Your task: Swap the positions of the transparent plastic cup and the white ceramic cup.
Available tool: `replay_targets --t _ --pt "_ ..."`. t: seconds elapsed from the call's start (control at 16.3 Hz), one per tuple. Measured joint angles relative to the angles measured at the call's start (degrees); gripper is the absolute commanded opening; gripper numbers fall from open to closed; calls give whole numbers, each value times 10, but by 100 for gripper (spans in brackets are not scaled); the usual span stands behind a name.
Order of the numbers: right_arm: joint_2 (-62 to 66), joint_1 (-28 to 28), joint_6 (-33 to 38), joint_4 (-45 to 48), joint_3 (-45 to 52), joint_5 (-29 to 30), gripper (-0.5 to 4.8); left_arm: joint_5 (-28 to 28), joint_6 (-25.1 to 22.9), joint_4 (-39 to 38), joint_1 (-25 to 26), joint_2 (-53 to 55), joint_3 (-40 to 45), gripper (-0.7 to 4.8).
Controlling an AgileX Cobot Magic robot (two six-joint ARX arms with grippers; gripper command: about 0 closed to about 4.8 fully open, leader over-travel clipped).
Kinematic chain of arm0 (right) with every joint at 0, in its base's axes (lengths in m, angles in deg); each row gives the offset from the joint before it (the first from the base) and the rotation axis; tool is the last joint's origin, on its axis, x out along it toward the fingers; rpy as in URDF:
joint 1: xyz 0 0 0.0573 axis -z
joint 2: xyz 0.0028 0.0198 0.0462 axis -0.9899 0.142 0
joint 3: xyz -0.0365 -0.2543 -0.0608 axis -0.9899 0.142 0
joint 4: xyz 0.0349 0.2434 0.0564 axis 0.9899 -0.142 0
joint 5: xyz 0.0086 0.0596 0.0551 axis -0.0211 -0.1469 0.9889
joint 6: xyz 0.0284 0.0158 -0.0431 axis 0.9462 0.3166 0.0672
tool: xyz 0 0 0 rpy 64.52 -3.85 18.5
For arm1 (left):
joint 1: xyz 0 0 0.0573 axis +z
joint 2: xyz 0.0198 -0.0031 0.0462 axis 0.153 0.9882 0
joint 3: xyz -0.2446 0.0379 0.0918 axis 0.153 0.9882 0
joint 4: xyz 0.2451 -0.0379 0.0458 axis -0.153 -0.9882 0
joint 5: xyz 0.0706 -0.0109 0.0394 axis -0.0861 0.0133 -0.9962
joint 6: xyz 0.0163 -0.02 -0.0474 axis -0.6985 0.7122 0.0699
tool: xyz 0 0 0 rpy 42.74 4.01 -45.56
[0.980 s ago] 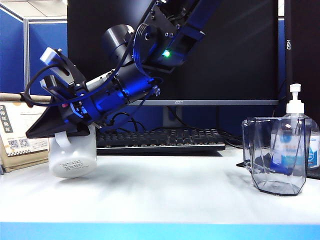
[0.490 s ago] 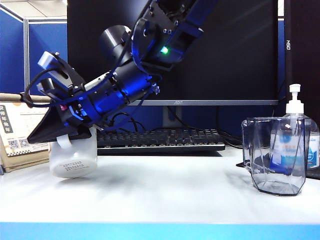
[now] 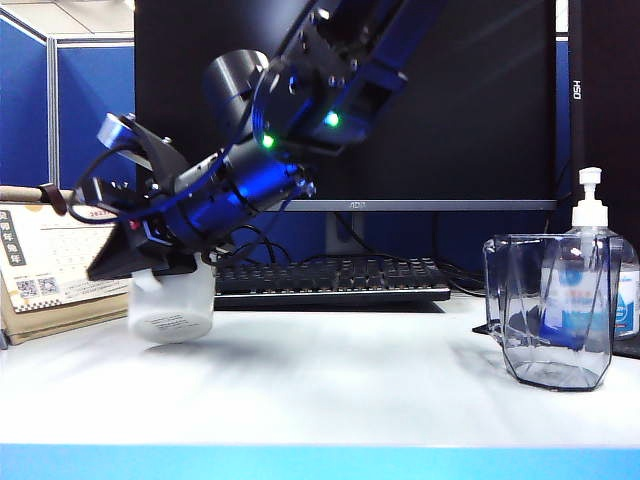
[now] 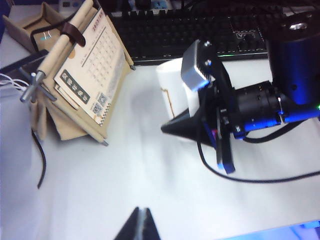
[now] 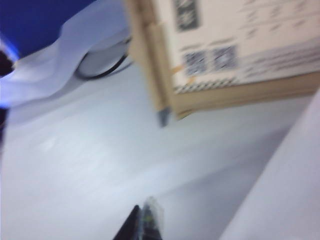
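We are over the left half of the desk [image 3: 330,385] now, and the right gripper [image 3: 130,262] has reached across to that side, its jaws closed on the white ceramic cup [image 3: 175,305]. In the exterior view the cup hangs tilted under the black jaws, just in front of the keyboard [image 3: 330,278], its base low over the desk; we cannot tell whether it touches the surface. The left wrist view shows the same cup [image 4: 172,87] from above, white with a brown outline on its side, half hidden by the right arm's wrist camera and the black jaw lying over it. A desk calendar [image 4: 87,82] stands to the left of the cup, close beside it but apart.

The left gripper [image 4: 140,225] hovers above the near part of the desk, well clear of the cup, its jaws pressed together on nothing, only the tips in sight. The right wrist view is blurred; we make out its closed jaw tips [image 5: 145,222], the calendar's lower edge [image 5: 235,65] and a white surface at 1 side.

Over on the right, the transparent plastic cup [image 3: 550,310] stands upright on the desk, just in front of a pump bottle [image 3: 598,265].
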Motion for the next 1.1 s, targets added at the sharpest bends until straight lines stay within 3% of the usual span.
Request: replay_targets --t 0.43,1.1 --pt "3 -1 -104 48 2 -66 -6 -10 -24 6 0 0 0 -6" --pt "50 -30 -118 159 2 -57 -6 -14 -75 10 0 0 0 -6"
